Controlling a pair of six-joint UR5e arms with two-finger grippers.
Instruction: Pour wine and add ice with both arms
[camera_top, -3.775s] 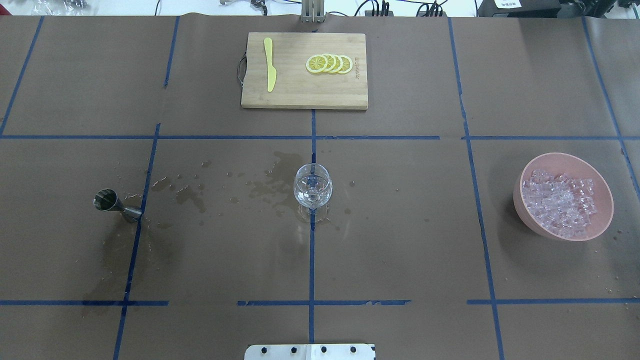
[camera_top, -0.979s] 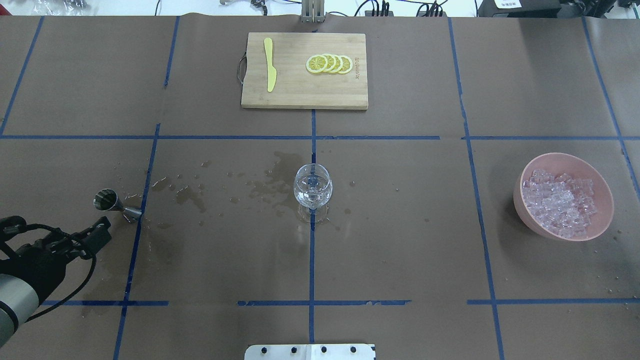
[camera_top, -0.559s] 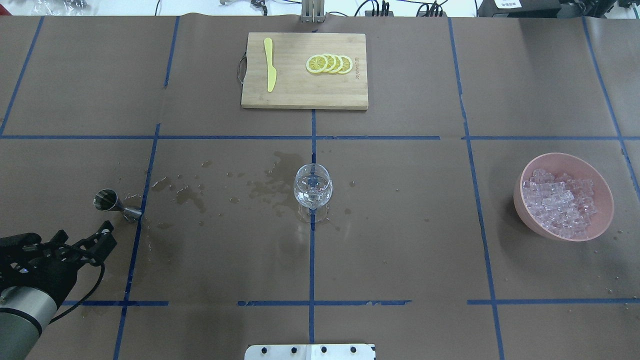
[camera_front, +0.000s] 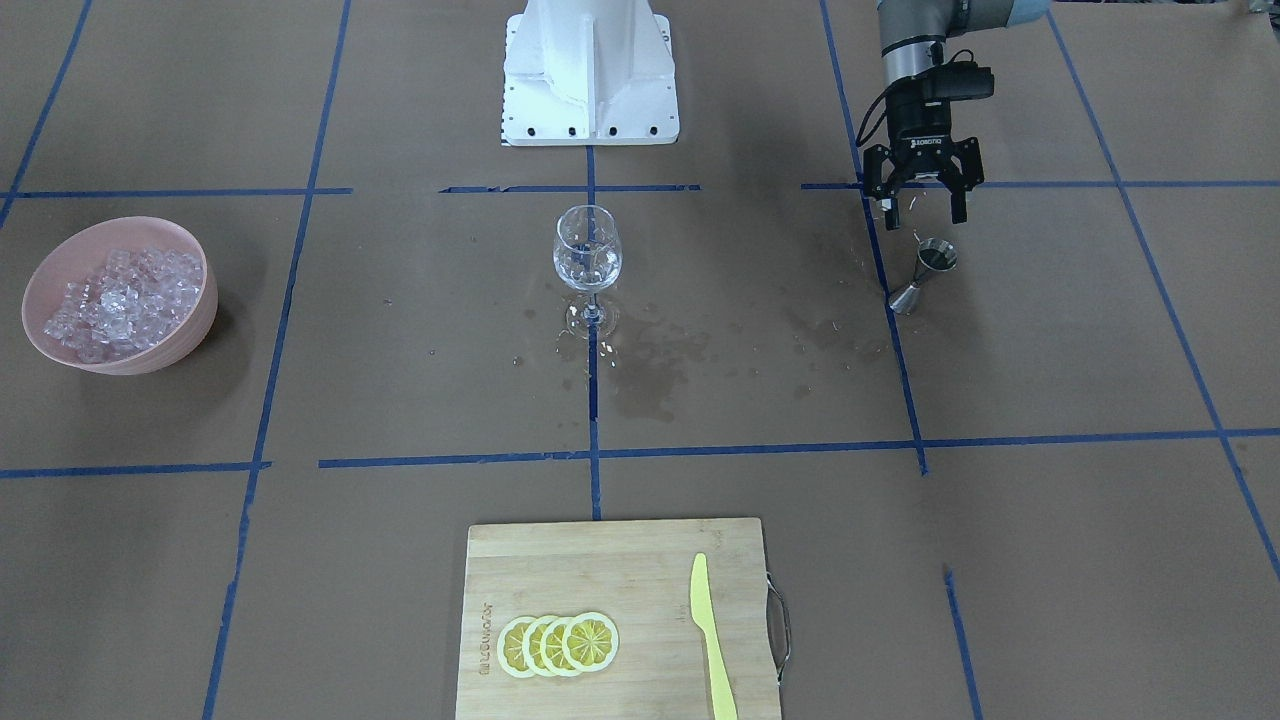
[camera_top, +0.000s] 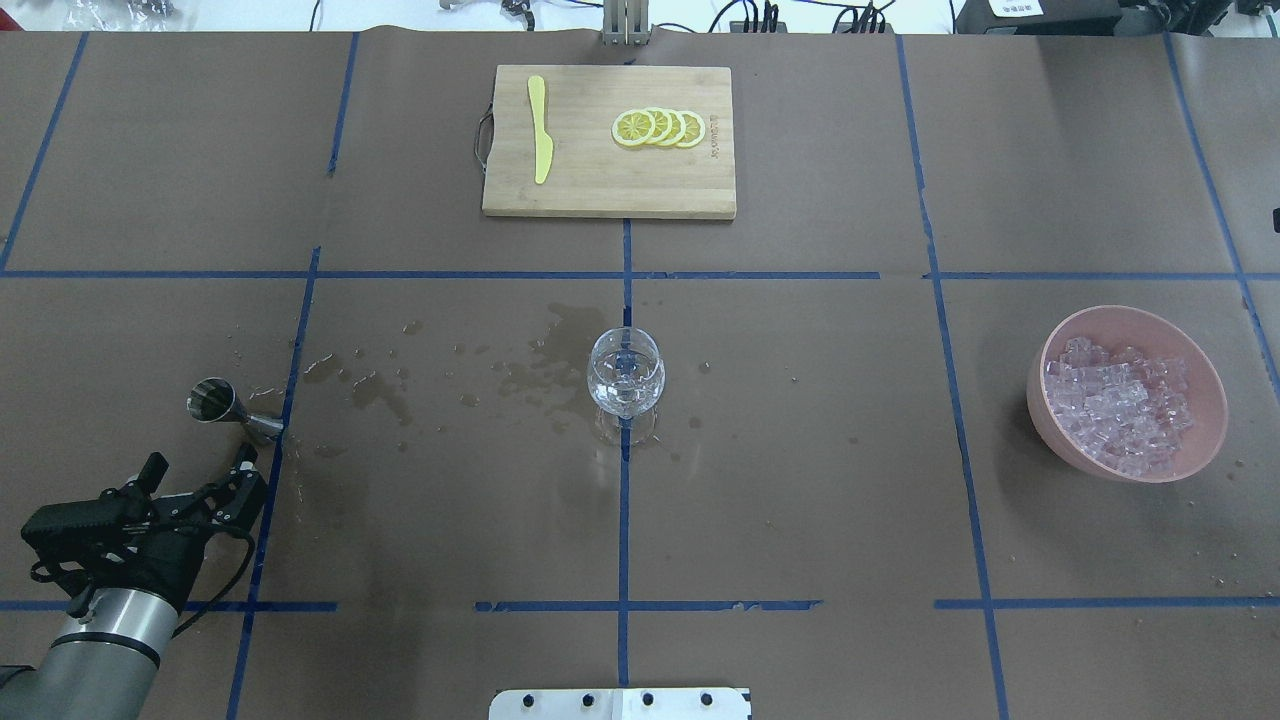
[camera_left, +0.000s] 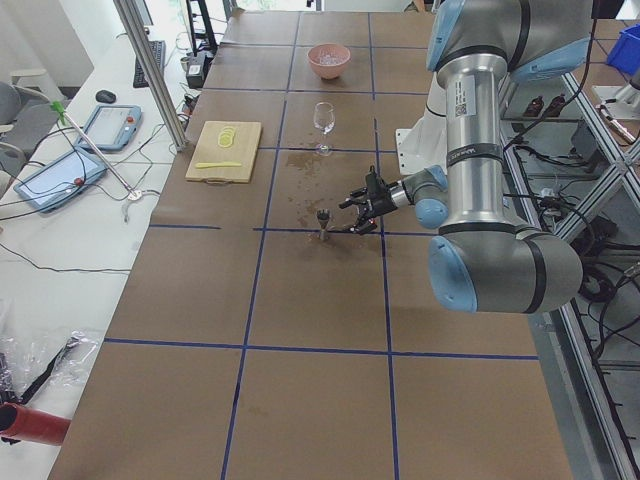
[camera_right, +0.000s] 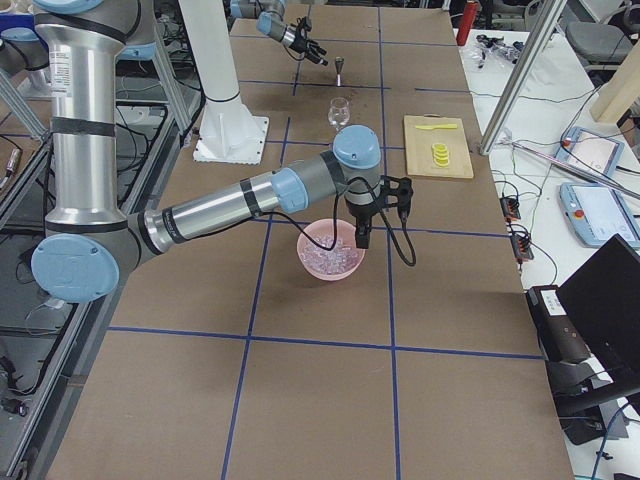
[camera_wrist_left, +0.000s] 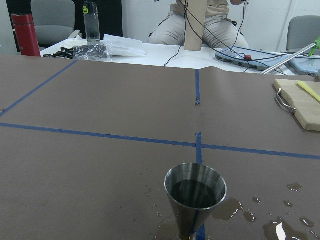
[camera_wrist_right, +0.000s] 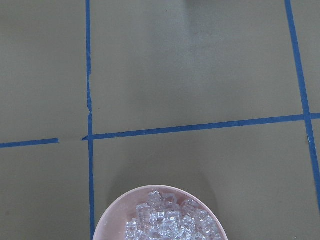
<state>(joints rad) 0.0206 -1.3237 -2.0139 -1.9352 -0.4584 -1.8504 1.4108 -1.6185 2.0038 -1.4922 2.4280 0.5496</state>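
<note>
Where the ice (camera_front: 118, 298) lies heaped in the pink bowl (camera_front: 190, 335) on the robot's right side, we see the right gripper (camera_right: 361, 238) raised near it; its jaws stand open. Well apart, the left gripper (camera_front: 924, 212) hangs with fingers spread, close to the upright steel jigger (camera_front: 930, 268). Between them stands the wine glass (camera_front: 587, 250).

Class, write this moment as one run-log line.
left gripper open, short of jigger | right gripper near ice, open | glass upright
</note>
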